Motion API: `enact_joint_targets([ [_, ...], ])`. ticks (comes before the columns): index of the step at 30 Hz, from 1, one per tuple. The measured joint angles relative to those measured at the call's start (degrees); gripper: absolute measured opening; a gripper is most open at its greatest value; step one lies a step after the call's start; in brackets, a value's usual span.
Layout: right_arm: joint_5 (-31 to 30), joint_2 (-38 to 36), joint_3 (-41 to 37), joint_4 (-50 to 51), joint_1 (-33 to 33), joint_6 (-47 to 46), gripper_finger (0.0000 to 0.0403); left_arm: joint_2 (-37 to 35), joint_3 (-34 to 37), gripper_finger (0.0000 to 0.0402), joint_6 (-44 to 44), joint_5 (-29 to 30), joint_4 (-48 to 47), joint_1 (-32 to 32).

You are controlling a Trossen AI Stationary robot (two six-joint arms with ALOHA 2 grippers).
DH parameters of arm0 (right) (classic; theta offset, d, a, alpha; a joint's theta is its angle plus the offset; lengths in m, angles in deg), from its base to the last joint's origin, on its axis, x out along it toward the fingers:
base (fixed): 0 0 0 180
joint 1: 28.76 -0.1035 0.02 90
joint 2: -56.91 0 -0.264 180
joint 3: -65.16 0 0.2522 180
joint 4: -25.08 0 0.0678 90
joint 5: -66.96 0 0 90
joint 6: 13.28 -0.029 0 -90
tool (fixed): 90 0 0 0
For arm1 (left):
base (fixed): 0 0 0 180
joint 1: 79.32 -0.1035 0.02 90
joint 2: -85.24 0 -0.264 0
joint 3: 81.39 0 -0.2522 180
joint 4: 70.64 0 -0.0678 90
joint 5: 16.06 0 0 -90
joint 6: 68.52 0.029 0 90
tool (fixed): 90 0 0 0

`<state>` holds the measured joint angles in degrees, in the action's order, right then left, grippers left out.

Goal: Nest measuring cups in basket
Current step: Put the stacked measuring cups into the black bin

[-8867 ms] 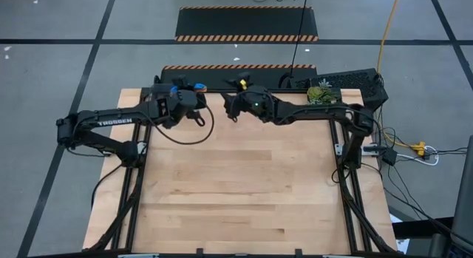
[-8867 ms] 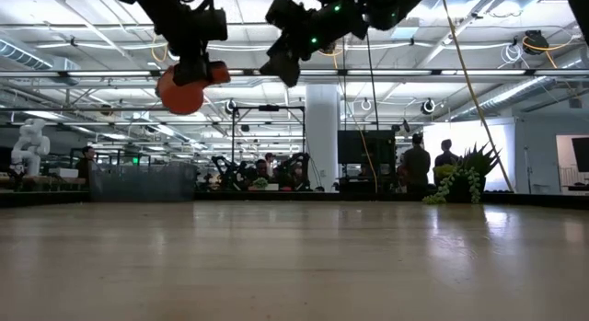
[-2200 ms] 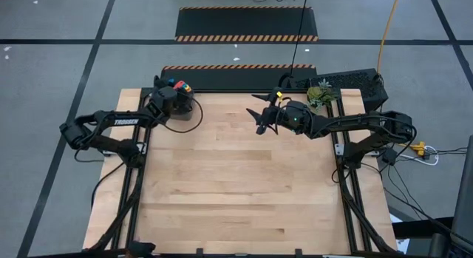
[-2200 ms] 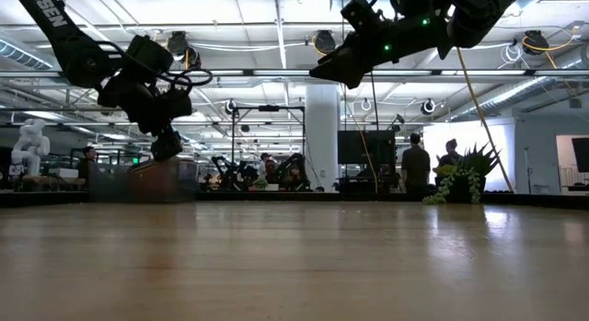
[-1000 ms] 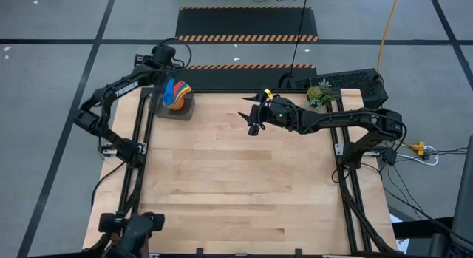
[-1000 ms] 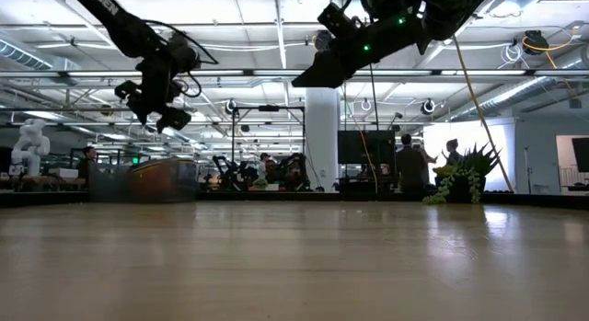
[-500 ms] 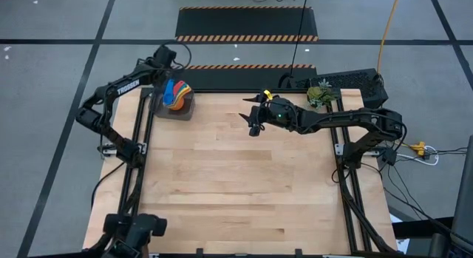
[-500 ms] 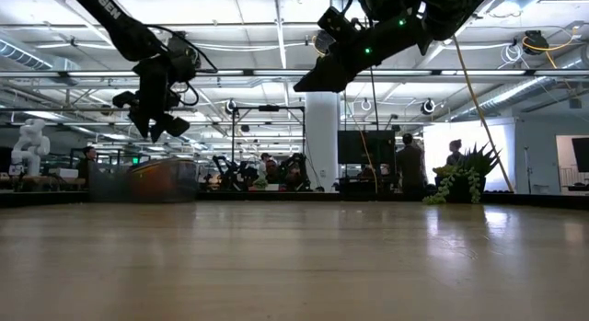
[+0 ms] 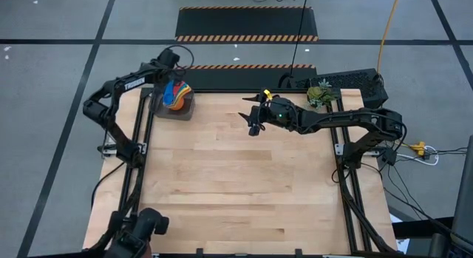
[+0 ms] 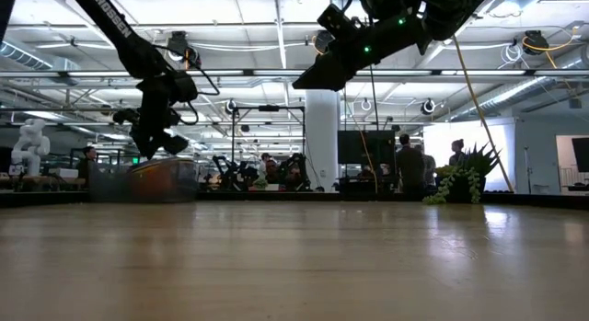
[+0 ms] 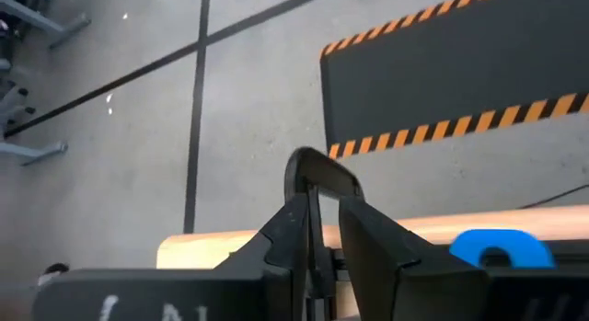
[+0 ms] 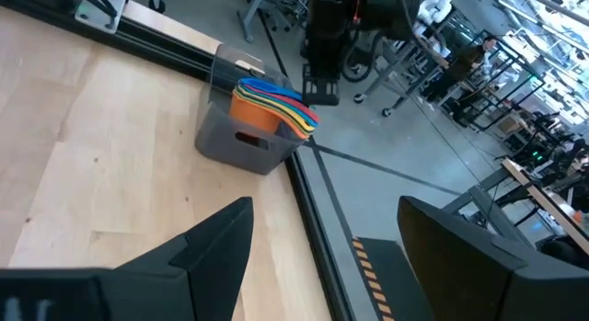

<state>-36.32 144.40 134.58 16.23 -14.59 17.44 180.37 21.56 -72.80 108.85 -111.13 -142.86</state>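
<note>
Basket (image 9: 175,108) sits at upper left corner of the desk (image 9: 236,184), tight to the far and left edges. Measuring cups (image 9: 176,92) nested inside it, handles fanned above the rim; orange cup outermost in the right wrist view.

Left gripper (image 9: 164,66) hangs past the desk's far edge, above the basket in the frame; jaws nearly closed, holding nothing.

Right gripper (image 9: 252,117) hovers upper centre, jaws wide apart, empty.

Whole lower desk surface open for moving.

Even bright overhead light; ceiling lamps (image 10: 324,38) glare; table (image 10: 294,257) foreground soft; left wrist view blurred.
</note>
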Motion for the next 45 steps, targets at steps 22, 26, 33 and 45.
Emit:
enact_joint_targets([
  [22, -0.1, 0.0, 0.0, 0.7, 0.0, 0.4, 0.0265, 1.5, 0.0, 0.006, 3.5, -18.6, -0.7, -0.1],
  [26, -0.1, 0.0, 0.0, 0.7, 0.0, 0.4, 0.0265, 1.5, 0.1, 0.006, 4.0, -18.6, -1.5, 0.2],
  [33, -0.1, 0.0, 0.0, 0.7, 0.0, 0.4, 0.0265, 1.5, 0.1, 0.006, 4.0, -18.6, -2.1, 0.3],
  [45, 0.0, 0.0, 0.0, 0.6, 0.0, 0.2, 0.0265, 1.5, 0.1, 0.006, 3.5, -18.6, -2.2, 0.3],
])
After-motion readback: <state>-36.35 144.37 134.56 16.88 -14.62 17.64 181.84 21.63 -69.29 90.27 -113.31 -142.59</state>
